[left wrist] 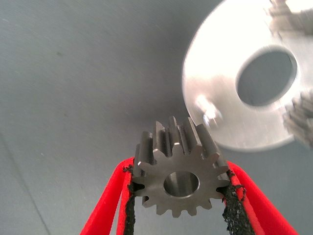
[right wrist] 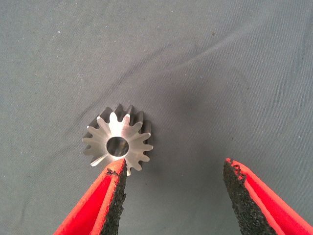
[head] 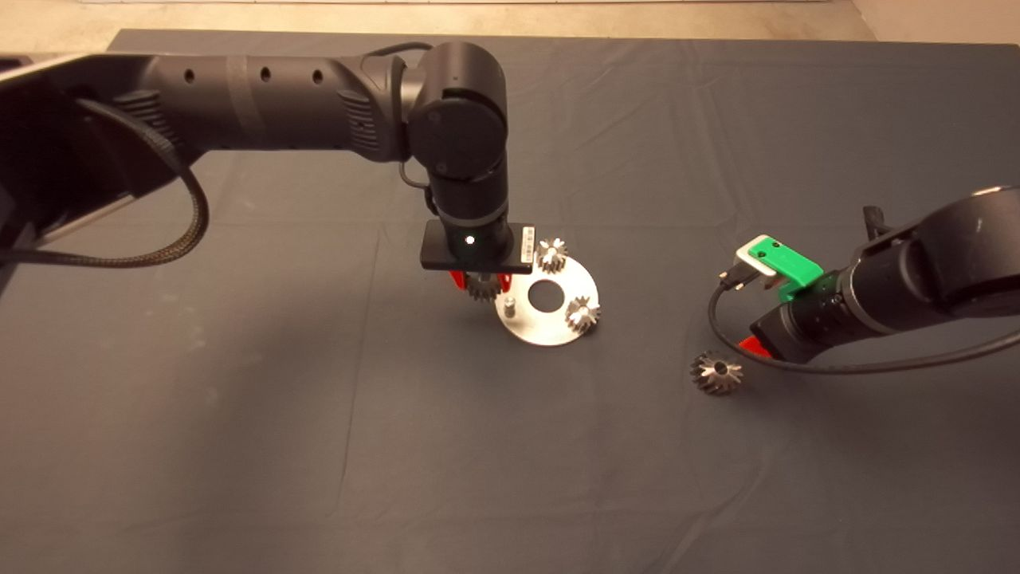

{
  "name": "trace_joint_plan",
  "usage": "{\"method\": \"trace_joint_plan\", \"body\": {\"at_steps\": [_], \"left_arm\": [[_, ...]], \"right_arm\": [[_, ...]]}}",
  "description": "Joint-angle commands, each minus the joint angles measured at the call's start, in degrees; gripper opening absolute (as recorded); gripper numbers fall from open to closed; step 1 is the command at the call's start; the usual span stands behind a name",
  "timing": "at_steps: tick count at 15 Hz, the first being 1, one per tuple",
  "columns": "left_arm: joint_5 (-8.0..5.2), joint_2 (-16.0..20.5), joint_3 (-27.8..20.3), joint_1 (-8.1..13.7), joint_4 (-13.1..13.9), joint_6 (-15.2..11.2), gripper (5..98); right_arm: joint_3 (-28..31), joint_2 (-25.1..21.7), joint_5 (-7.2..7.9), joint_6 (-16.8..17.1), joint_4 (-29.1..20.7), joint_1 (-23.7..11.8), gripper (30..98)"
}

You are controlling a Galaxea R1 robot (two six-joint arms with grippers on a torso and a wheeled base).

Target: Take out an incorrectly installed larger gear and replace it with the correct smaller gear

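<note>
Left gripper (left wrist: 180, 196) is clamping the small gear (left wrist: 180, 178) beside the plate's (left wrist: 230, 93) bare peg (left wrist: 211, 117); big gear (head: 715, 372) is lying discarded; seating remains.

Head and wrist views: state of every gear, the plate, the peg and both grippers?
smaller gear: clamped in the left gripper, above the mat beside the plate.
larger gear: loose on the mat, off the plate.
right gripper: open, empty, just over the larger gear.
plate: flat on the mat.
peg: bare.
two small gears: mounted on the plate.
</note>
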State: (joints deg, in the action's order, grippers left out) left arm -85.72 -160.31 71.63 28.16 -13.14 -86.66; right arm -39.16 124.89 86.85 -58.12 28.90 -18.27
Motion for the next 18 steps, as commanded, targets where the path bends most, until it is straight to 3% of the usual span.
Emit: {"method": "trace_joint_plan", "body": {"at_steps": [1,7,11,18], "left_arm": [[-0.68,-0.1,1.0,1.0,0.3,-0.4,37.6],[-0.68,-0.3,1.3,1.0,0.3,-0.5,37.5],[-0.59,-0.6,1.4,1.0,0.3,-1.1,37.5],[-1.73,-4.7,5.1,0.9,0.5,-1.1,37.5]], "right_arm": [[0.5,-0.3,-0.1,-0.2,-1.0,-2.4,53.0],[0.5,-0.2,-0.19,-0.3,-2.5,-4.9,53.1],[0.5,-0.1,-0.19,-0.7,-2.6,-4.9,62.9],[2.0,-0.2,-0.1,-2.1,-2.7,-5.1,69.4]]}}
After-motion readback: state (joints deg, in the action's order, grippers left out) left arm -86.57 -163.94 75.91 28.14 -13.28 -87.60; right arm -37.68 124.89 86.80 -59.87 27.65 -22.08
